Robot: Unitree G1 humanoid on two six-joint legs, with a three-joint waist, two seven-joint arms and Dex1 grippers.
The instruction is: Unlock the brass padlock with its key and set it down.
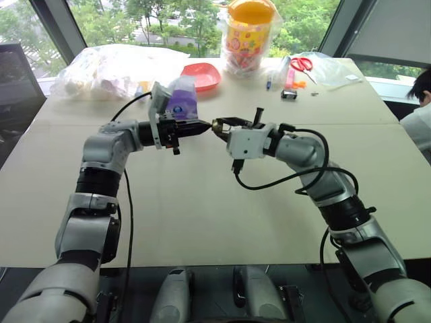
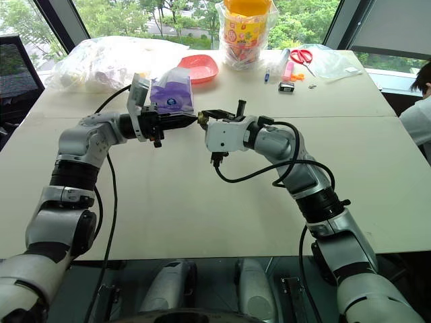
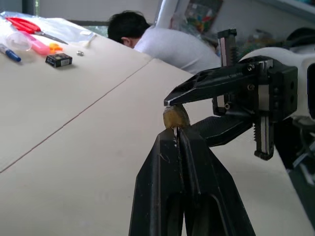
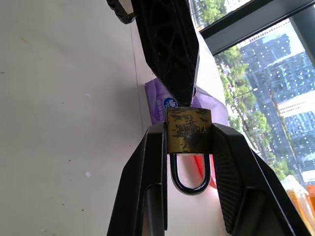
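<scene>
Scene is viewed by both eye views from the head, forward and down over the table point(image 1: 202, 222), towards the windows; nearly the same field is shared, with slight sideways offset. Brass padlock point(image 4: 189, 129) is framed close-up by the right wrist view, along the right claw point(image 4: 189, 147). It is seen close by the left wrist view too, along the left claw point(image 3: 176, 142), facing a seated person point(image 3: 167, 42) beyond the padlock.

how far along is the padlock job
Picked up: the right gripper clamps the padlock above the table. In hand: the shut left gripper meets the padlock's end away from the shackle; the key itself can't be made out. Left: the shackle looks seated in the body, so unlocking and setting it down remain.
</scene>
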